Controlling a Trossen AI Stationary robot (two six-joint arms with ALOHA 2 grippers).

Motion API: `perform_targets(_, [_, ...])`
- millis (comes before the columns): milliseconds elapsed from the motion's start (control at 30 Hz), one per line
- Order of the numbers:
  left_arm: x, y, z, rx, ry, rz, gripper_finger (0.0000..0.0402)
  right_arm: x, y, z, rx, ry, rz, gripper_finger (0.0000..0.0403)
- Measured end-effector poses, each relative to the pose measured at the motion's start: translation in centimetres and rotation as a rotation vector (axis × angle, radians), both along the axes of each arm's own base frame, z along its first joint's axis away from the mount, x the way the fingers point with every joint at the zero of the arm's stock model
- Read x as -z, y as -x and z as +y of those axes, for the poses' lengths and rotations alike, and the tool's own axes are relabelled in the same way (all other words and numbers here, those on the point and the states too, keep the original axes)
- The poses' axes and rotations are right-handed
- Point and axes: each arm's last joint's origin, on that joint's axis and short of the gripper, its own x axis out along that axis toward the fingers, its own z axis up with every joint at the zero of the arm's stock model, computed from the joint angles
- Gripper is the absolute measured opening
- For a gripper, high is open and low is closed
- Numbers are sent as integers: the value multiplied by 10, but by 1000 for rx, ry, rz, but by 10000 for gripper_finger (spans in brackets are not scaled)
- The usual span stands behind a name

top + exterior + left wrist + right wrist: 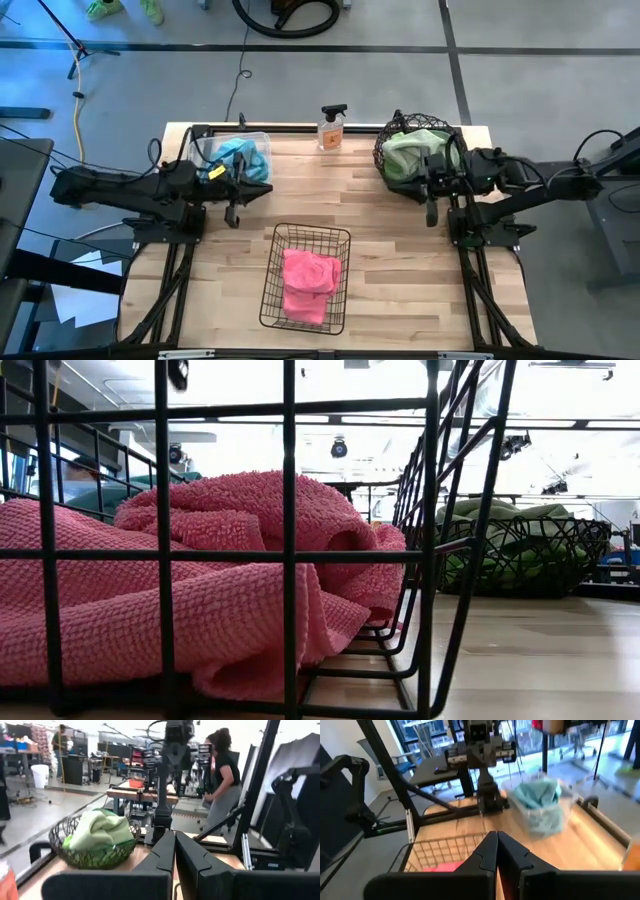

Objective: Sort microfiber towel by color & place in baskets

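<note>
Left tool (232, 214), right tool (431, 213) closed, empty, above table (400, 270).

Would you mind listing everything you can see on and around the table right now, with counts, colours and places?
Pink towels: a pile, count unclear, in the black wire-grid basket at the table's front middle.
Teal-blue towels: a pile, in the clear plastic bin at the back left.
Green towels: a pile, in the round dark woven-wire basket at the back right.
Spray bottle: one, orange label, black trigger, back edge between bin and round basket.
Table: one, light wood.
People: at least three, one in a dark top, in the room beyond the table.
Left gripper: shut, empty, over the table beside the bin.
Right gripper: shut, empty, over the table beside the round basket.
</note>
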Motion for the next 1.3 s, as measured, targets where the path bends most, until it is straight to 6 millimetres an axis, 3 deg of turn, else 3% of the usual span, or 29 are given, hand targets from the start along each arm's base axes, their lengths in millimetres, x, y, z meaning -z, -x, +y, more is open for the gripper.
perform_targets(200, [43,19,4,-17,90,-23,0,21,1,0,21,-85,38,0])
perform_targets(700, [120,47,9,-46,268,-123,0,21,1,0,38,-152,32,0])
perform_targets(900, [126,47,9,-77,261,-60,0,20,3,0,37,-147,26,0])
perform_targets(1200, [127,47,9,-68,263,-44,1,17,22,0,-11,-82,4,0])
perform_targets(1300, [128,47,9,-73,217,-33,1,26,29,1,-70,-46,-43,0])
